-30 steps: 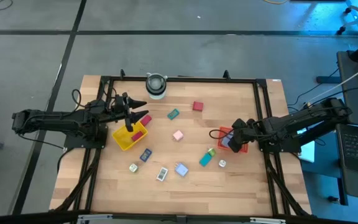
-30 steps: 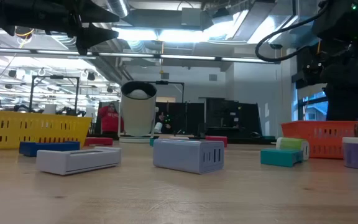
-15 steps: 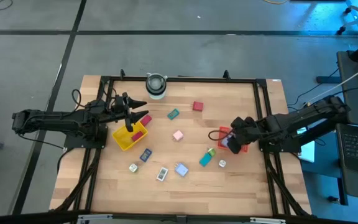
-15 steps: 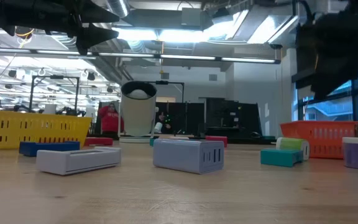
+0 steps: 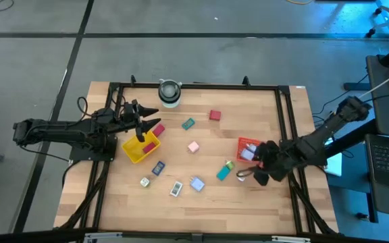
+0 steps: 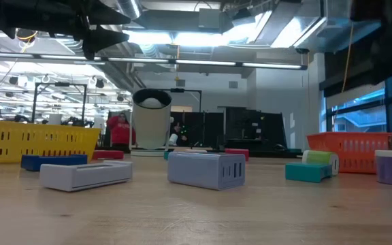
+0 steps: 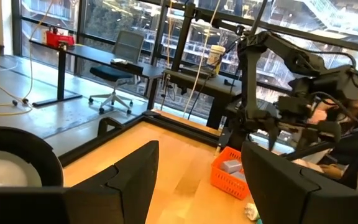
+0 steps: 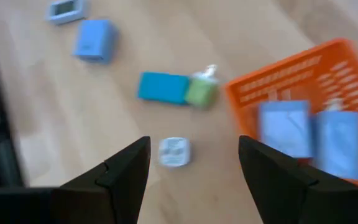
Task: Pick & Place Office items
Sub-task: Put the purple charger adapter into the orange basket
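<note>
- Right gripper (image 5: 251, 177): raised above the wood table (image 5: 201, 145), fingers (image 8: 124, 171) spread apart and holding nothing.
- White square piece (image 8: 174, 151): on the table directly ahead of the right gripper, between the lines of its two fingers.
- Teal block (image 8: 163, 88) and green-capped piece (image 8: 201, 91): touching each other, farther ahead of the right gripper, beyond the white piece.
- Orange tray (image 5: 248, 150): just beside the right gripper, holding two pale blue blocks (image 8: 283, 129).
- Pale blue cube (image 8: 95, 42) and grey-white flat piece (image 8: 65, 9): well ahead of the right gripper, beyond the teal block.
- Left gripper (image 5: 148, 125): fingers (image 7: 120, 180) parted and empty, hovering over the yellow tray (image 5: 140, 148).
- Red block (image 5: 149, 146): lying in the yellow tray, just below the left gripper.
- Pink cube (image 5: 193, 146), small teal piece (image 5: 188, 124), red cube (image 5: 215, 115): on the table between the two grippers.
</note>
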